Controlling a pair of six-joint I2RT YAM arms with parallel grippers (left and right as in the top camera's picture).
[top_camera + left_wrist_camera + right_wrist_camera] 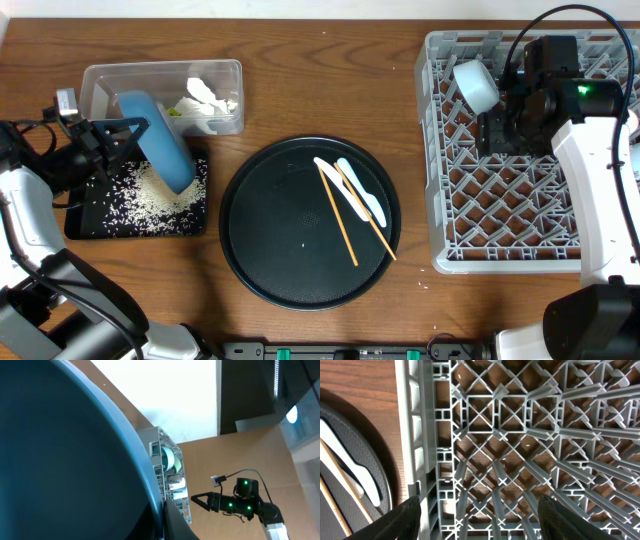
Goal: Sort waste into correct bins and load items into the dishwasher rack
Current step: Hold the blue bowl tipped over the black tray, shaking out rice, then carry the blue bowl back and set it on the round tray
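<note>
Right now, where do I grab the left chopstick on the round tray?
Take the left chopstick by its lower half, from straight above, jaws across it: it lies flat, and that end is clear of the spoons.

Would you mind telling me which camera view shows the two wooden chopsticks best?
The overhead view: both wooden chopsticks lie in full length on the round black tray. The right wrist view catches only parts of them at its left edge, and the left wrist view does not show them at all.
</note>
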